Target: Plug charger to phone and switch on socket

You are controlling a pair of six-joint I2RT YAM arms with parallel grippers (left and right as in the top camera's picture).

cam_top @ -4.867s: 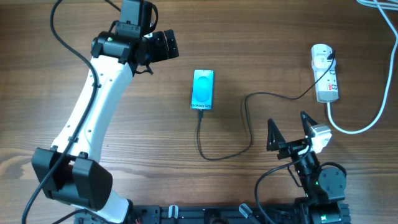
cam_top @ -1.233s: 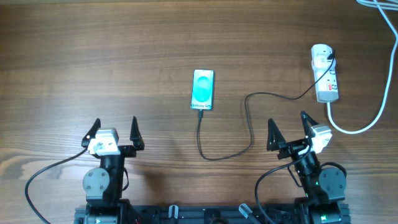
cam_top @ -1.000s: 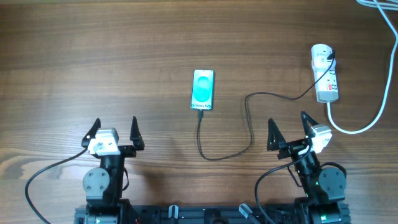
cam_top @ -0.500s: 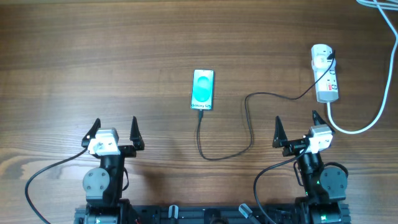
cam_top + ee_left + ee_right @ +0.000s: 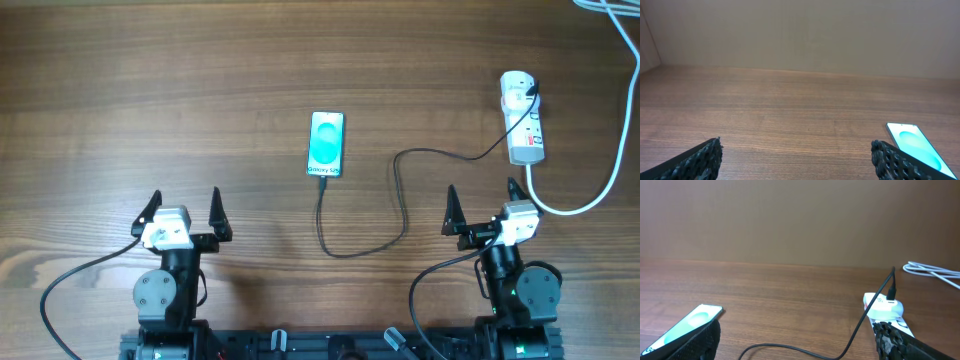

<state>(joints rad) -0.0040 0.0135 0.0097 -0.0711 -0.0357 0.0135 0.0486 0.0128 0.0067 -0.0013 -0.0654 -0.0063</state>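
Observation:
The phone (image 5: 327, 144) lies flat mid-table, its screen lit cyan; it also shows in the left wrist view (image 5: 916, 145) and the right wrist view (image 5: 686, 324). The thin black charger cable (image 5: 398, 190) runs from the phone's bottom edge, loops toward me, then goes up right to the socket (image 5: 523, 130), a white power strip; its plug sits in the strip's far end (image 5: 890, 293). My left gripper (image 5: 184, 207) is open and empty, near the front edge at the left. My right gripper (image 5: 482, 202) is open and empty, at the front right, just short of the socket.
The socket's thick white cord (image 5: 600, 190) curves along the right edge and off the top right corner. Black robot cables (image 5: 80, 280) trail from both bases at the front. Bare wooden table (image 5: 150, 80) lies all round.
The left arm, earlier stretched out over the far left of the table, has drawn back to its base. In the last half second the right gripper has shifted slightly to the right.

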